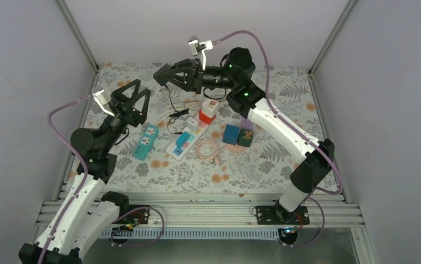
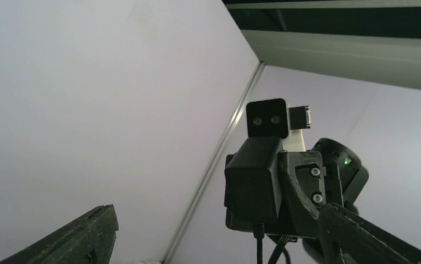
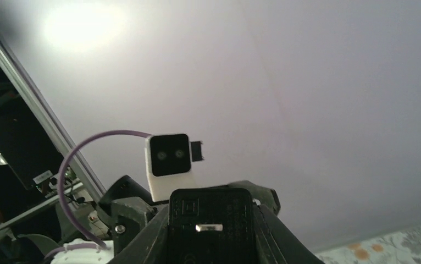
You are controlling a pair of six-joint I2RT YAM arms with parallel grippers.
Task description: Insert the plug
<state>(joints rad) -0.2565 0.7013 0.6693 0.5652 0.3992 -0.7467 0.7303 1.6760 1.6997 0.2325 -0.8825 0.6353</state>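
the near stretch of table ahead of the arm bases lies open. left of centre sits a teal strip, then the white power strip, with blocks to its right. the left gripper hovers at the left edge, jaws spread wide, holding nothing. farther back, raised near the rear wall, the right gripper is clamped on the plug, which is black and boxy with one metal prong showing and a cord apparently hanging below.
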